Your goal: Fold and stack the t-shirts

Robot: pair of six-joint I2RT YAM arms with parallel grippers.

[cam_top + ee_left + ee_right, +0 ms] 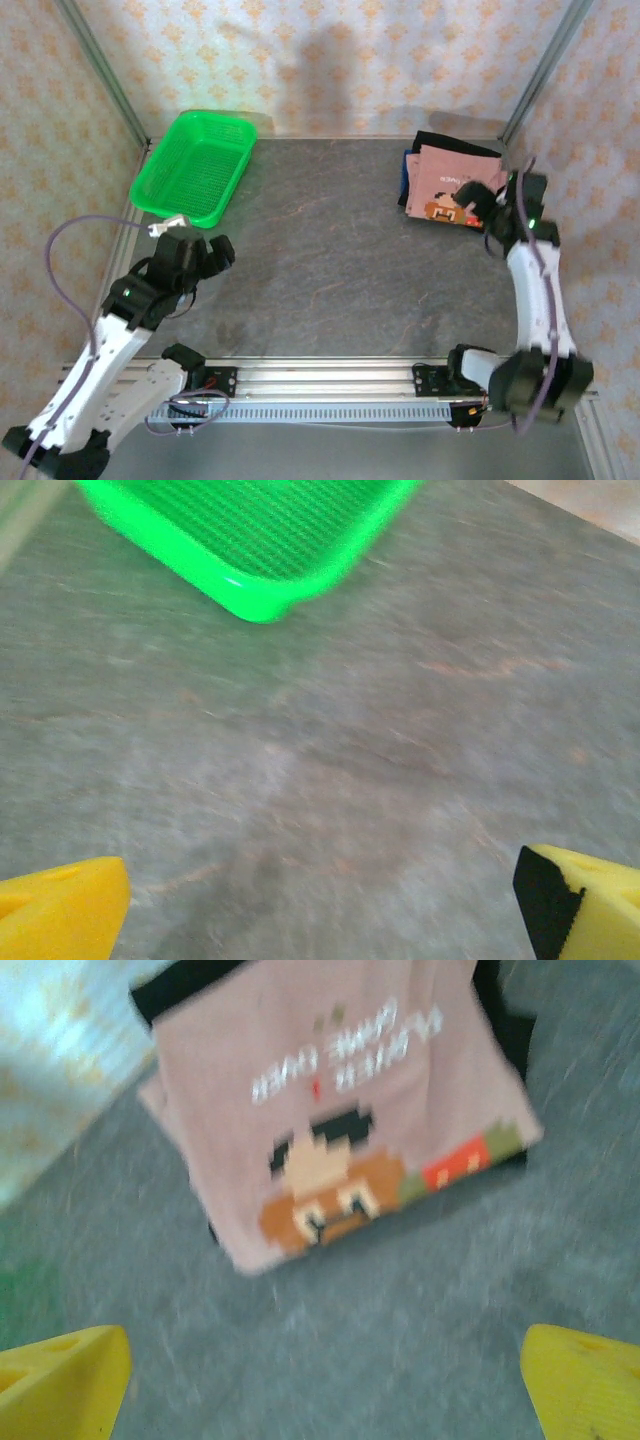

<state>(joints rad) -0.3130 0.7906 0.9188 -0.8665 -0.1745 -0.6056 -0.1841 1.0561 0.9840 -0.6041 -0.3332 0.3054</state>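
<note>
A lab test cell: a silver aluminium mounting rail [320, 375] and metal-framed floral wallpaper panels [330, 60] enclose a grey stone-look surface [330, 260].

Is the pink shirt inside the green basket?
No, the pink shirt lies folded on the black shirt, far across from the green basket.

No legible text.
Two lines of white lettering [345, 1052] on pink t-shirt [220, 1130], upside down, too blurred to read.

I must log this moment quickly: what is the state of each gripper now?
Left gripper: open, holding nothing.
Right gripper: open, holding nothing, close to the pink t-shirt.
</note>
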